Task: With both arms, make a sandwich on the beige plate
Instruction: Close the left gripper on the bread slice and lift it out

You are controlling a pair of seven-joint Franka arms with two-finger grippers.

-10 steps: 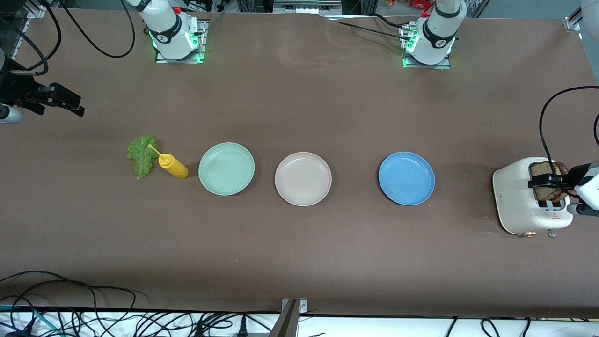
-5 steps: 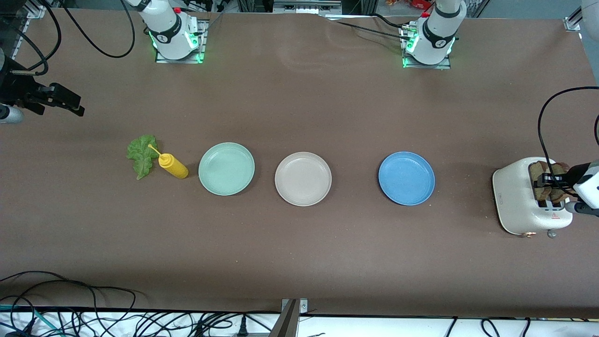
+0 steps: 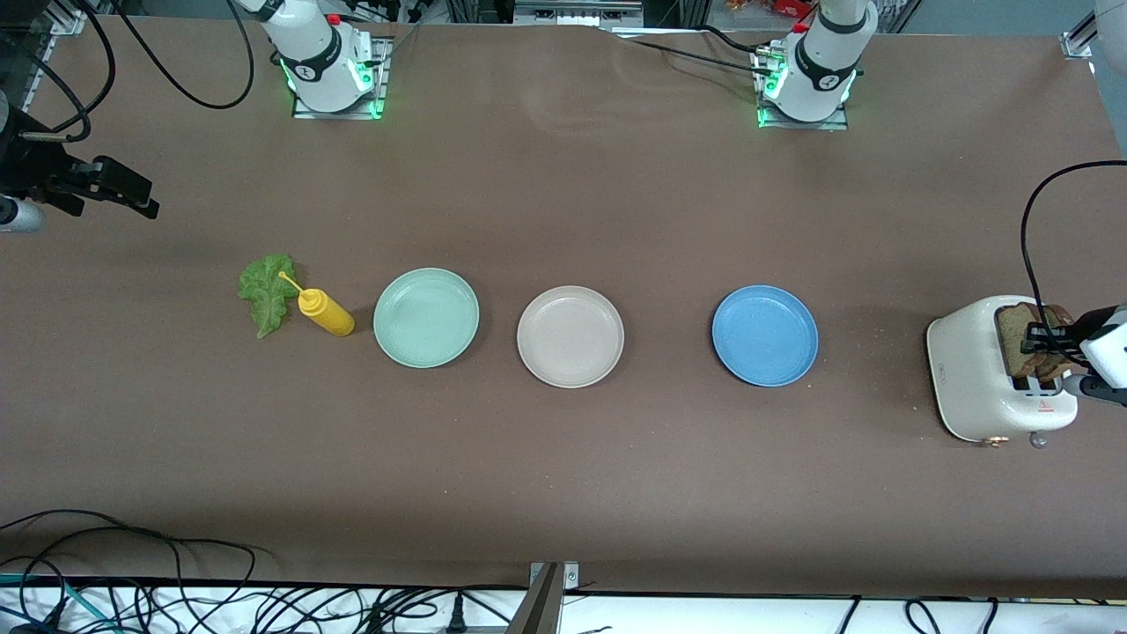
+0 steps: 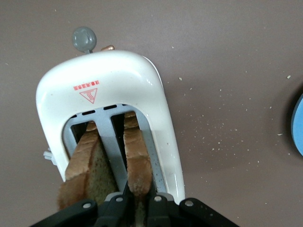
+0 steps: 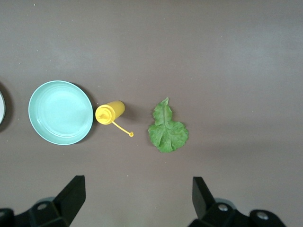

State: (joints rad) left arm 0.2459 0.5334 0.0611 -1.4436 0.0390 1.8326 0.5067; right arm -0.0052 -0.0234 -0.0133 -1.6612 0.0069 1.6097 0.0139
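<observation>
In the front view, the round pale beige plate (image 3: 570, 336) sits in the middle of the flat brown table (image 3: 563, 475). It has nothing on it, so the sandwich is not yet begun. A round mint-green plate (image 3: 426, 317) lies just beside the beige plate toward the right arm's end, and a round blue plate (image 3: 765, 335) lies near it toward the left arm's end. Past the mint-green plate stand a small yellow squeeze bottle (image 3: 325, 313) and a ruffled green lettuce leaf (image 3: 267, 292). A white rounded toaster (image 3: 977, 370) stands well apart from the beige plate, at the left arm's end. The left gripper (image 3: 1052, 342) is over the toaster. The right gripper (image 3: 119, 189) waits over the table's end, well apart from the beige plate. Black cables run along the table's near edge.

In the left wrist view, two tan bread slices stick up from the toaster slots. The left gripper (image 4: 135, 205) is pinched closed on one brown-crusted bread slice (image 4: 137, 161), probably to lift it out. The other slice (image 4: 87, 168) leans beside it. Crumbs dot the table.

In the right wrist view, the right gripper (image 5: 137, 198) has its fingers spread wide and holds nothing. The lettuce leaf (image 5: 167, 128) lies below it, maybe its next pick.
</observation>
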